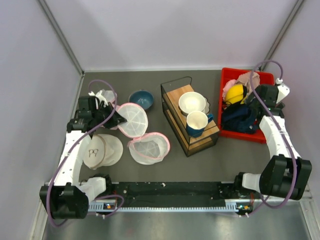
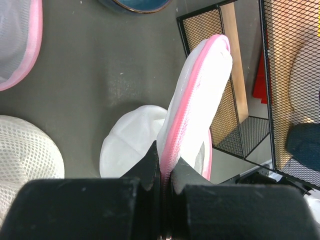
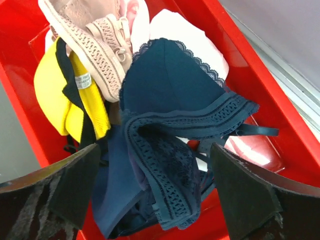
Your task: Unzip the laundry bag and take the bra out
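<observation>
The laundry bag (image 1: 133, 120), white mesh with pink zipper trim, lies left of centre. My left gripper (image 1: 115, 119) is shut on its pink zipper edge (image 2: 192, 100), and the bag stands up on edge from the jaws (image 2: 165, 167). A second pink-rimmed mesh round (image 1: 149, 147) lies just in front of it. The yellow bra (image 1: 233, 93) with dark trim lies in the red bin (image 1: 225, 127) at the right. My right gripper (image 1: 252, 98) hangs open over the bin. A navy lace garment (image 3: 170, 150) lies between its fingers (image 3: 155, 165), and the yellow bra (image 3: 60, 100) lies to their left.
Flat white round bags (image 1: 102, 150) lie near the left arm. A blue bowl (image 1: 141, 98) sits behind the laundry bag. A black wire rack (image 1: 167, 117) with a white bowl and a blue cup stands mid-table. Pale pink garments (image 3: 95, 35) fill the bin's far end.
</observation>
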Controlling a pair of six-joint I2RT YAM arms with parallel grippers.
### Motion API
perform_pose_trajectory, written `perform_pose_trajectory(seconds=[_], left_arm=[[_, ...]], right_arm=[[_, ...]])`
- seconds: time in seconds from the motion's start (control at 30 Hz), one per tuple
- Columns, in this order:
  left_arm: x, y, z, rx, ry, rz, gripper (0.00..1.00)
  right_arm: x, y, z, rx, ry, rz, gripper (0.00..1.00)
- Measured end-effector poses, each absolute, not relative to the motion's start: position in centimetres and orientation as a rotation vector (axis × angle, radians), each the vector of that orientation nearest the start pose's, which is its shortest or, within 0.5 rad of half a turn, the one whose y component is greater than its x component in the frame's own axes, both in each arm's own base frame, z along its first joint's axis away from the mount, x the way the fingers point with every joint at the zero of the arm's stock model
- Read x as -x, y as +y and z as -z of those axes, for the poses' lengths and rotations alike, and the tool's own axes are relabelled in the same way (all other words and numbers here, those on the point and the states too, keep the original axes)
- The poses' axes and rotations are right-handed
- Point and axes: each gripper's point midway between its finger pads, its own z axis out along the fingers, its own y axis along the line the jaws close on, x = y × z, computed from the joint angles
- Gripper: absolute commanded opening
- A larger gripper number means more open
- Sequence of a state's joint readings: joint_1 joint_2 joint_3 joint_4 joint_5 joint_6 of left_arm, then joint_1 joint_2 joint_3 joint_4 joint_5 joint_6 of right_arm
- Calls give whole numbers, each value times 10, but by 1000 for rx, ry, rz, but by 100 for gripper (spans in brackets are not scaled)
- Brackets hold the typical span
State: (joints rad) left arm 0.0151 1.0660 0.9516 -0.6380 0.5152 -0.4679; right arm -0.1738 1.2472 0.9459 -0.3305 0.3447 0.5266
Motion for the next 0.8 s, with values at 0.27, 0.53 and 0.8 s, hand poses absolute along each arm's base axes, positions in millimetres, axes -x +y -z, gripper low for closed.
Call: perform_pose_trajectory(seconds=[0.27,0.53,0.8], left_arm=[[-279,-83,-211,301,2319,697,0],[-273,-54,-231,361,2259,493,44],[-267,-40,-247,408,2218,404,87]], right_arm=[[-362,-102,-233,-828,1955,178,99],[-338,-96,-284,-766,1915,165,99],[-310,-87,-315,-696,1885,145,99]])
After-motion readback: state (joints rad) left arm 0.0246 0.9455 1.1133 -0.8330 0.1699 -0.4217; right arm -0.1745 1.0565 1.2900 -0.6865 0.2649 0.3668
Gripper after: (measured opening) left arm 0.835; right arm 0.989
